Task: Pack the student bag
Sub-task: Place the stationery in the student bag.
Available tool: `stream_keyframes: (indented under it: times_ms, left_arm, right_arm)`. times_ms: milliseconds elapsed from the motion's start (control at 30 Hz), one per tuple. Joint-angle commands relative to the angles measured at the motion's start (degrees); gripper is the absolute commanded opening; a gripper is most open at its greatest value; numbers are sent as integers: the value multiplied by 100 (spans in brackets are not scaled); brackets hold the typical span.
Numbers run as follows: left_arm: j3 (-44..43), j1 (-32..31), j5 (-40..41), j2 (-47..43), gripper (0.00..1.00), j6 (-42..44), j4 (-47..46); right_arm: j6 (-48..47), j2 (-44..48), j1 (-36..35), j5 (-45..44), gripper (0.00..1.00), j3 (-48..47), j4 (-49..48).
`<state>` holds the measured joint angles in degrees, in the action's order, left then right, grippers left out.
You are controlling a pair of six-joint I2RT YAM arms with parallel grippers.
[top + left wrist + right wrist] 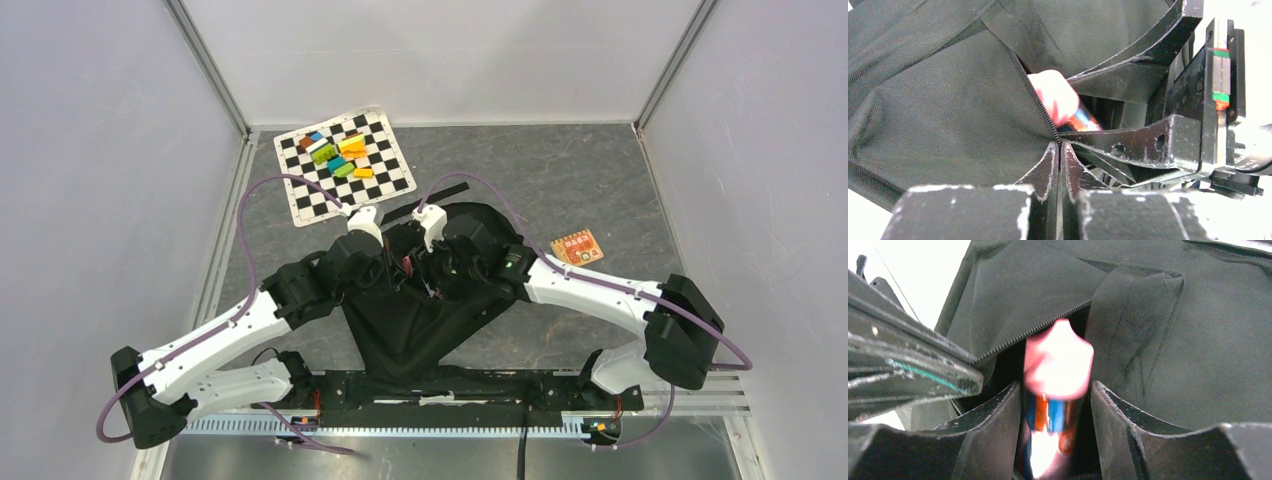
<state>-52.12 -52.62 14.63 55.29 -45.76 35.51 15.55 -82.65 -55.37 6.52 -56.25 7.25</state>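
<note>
Two pincers work at the student bag (410, 320), mid-table (600, 180). My left pincer (1059, 155) is pressed together on its zip edge. My right pincer (1055, 385), half spread, straddles a blurred pink-capped tube (1058, 360) at the opening; I cannot tell whether it grips.

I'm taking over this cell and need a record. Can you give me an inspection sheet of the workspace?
Surface: grey mottled table.
Job's things: student bag lies centre, zip open; pink-capped tube at its mouth.
Clutter: checkerboard mat with coloured blocks, far left; orange card right of the bag.
Grippers: left gripper shut on the bag's zip edge; right gripper straddles the tube, grip unclear.
Cables: purple cables loop over both arms.
Surroundings: white walls, metal frame.
</note>
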Motion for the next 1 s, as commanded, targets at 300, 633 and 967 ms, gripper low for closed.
stream_keyframes:
  times_ms: [300, 633, 967]
  left_arm:
    - [62, 44, 306, -396, 2, 112, -320]
    - [247, 41, -110, -478, 2, 835, -749]
    - [399, 41, -384, -486, 2, 1586, -1027]
  right_arm:
    - [-212, 1264, -23, -1038, 80, -316, 1348]
    - [-623, 2472, 1751, -1887, 98, 390, 2381]
    - [-523, 2783, 3936, -2821, 98, 1332, 3039]
